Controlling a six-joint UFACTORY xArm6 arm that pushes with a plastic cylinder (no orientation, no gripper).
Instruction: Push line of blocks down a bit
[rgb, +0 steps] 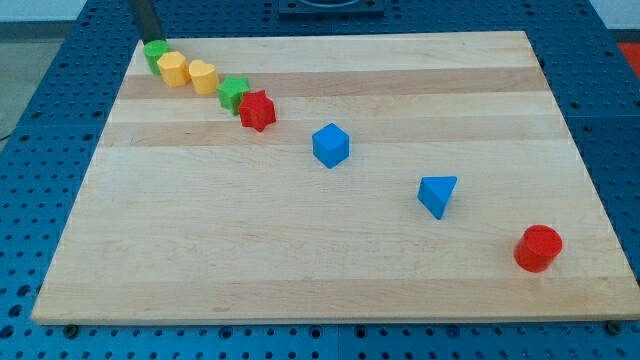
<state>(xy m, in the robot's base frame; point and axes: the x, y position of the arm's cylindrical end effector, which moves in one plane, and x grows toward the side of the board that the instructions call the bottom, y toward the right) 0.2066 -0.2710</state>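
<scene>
A line of blocks runs diagonally from the board's top left corner: a green block (155, 53), a yellow hexagon (174, 69), a yellow heart-like block (203, 76), a green star (234, 93) and a red star (257, 110), each touching its neighbour. My tip (150, 38) stands at the view's top left, just above the green block at the line's upper end, touching or almost touching it.
A blue cube (330, 145) lies near the middle, a blue triangle (438, 195) lower right of it, and a red cylinder (538, 248) near the bottom right. The wooden board (300, 260) sits on a blue perforated table.
</scene>
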